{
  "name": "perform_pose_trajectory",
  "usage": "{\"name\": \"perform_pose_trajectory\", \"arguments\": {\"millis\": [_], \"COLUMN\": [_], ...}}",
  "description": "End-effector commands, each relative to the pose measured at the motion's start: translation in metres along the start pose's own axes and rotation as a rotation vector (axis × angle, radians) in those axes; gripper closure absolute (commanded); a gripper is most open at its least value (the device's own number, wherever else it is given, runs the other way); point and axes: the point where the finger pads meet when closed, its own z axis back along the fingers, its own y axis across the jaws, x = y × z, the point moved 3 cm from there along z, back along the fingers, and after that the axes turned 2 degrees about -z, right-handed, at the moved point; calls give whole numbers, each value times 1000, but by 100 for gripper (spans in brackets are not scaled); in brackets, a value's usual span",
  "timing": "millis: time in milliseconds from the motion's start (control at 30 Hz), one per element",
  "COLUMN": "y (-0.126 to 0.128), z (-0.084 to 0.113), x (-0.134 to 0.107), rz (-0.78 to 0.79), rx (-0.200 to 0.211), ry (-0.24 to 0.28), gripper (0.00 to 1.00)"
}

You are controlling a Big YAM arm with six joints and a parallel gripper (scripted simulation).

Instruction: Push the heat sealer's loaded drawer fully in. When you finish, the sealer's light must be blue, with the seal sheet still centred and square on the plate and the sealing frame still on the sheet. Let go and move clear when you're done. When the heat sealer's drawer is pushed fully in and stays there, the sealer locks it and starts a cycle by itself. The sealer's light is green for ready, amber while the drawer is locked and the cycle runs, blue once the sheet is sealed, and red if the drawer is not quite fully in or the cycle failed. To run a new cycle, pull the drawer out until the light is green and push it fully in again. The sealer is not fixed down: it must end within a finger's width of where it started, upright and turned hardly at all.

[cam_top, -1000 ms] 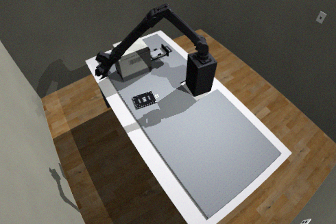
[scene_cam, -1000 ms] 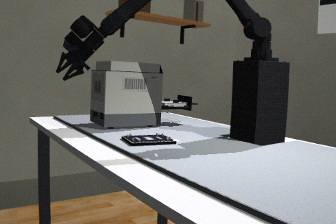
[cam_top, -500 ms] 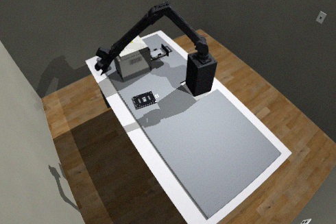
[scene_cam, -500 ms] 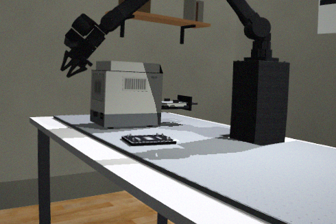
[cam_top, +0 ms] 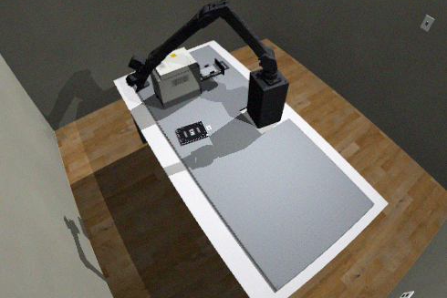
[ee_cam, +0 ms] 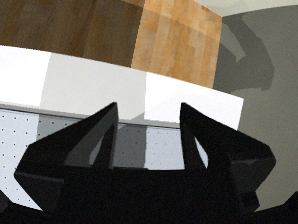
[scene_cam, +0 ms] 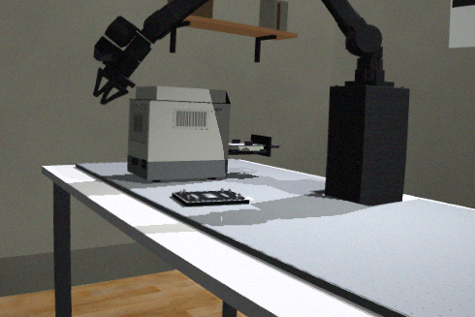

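Note:
The heat sealer (cam_top: 177, 79) is a pale grey box with a barcode label, at the far end of the table; it also shows in the exterior view (scene_cam: 176, 132). Its drawer (cam_top: 213, 70) stands pulled out on the side away from my gripper, carrying a dark frame, and shows in the exterior view (scene_cam: 251, 146). I cannot see the sealer's light. My gripper (scene_cam: 112, 89) (ee_cam: 148, 109) hangs in the air behind the sealer's rear top corner, apart from it, fingers half open with nothing between them. From above, the gripper (cam_top: 133, 82) is past the sealer's back.
A black flat plate (cam_top: 192, 133) with pins lies on the grey mat in front of the sealer (scene_cam: 209, 197). The arm's black base pedestal (cam_top: 266, 98) stands to the right. The table edge is just below the gripper. A wall shelf (scene_cam: 233, 25) is behind.

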Motion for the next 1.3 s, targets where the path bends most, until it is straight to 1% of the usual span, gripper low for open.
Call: {"name": "perform_pose_trajectory", "arguments": {"millis": [0, 33, 100, 133, 233, 267, 333, 400, 467, 500, 533, 567, 667, 700, 800, 867, 900, 933, 967, 1033, 1067, 1100, 1167, 1233, 1267], "y": [-47, -46, -46, -67, -72, -77, -82, -63, -66, -69, -78, -81, -80, -103, -109, -113, -115, -101, -93, -97, -100, -109, -110, -110, -133], "z": [29, 29, 29, 36, 41, 42, 45, 40, 43, 44, 47, 49, 49, 57, 62, 65, 66, 63, 62, 65, 66, 70, 72, 72, 80], "x": [3, -1, -1, 12, 8, 2, -4, -29, -36, -38, -37, -39, -43, -30, -39, -45, -47, -62, -72, -79, -81, -79, -85, -85, -74], "rz": [-9, -9, -9, -61, -147, -163, -163, -164, -157, -141, -141, -141, -141, -191, -283, -295, -295, -296, -297, -289, -275, -274, -274, -274, -324], "rx": [-56, -53, -53, -86, -83, -85, -83, -42, -40, -44, -55, -55, -52, -88, -88, -88, -86, -59, -42, -42, -46, -58, -54, -54, -91], "ry": [-29, -27, -27, -34, 2, 10, 8, 43, 45, 42, 33, 33, 36, 26, 65, 71, 68, 90, 106, 106, 103, 93, 96, 96, 86], "gripper": [55, 55, 55, 55, 55, 55, 55, 55, 55, 55, 55, 55, 55, 55, 55, 55, 55, 55, 55, 55, 55, 55, 55, 55, 55]}}
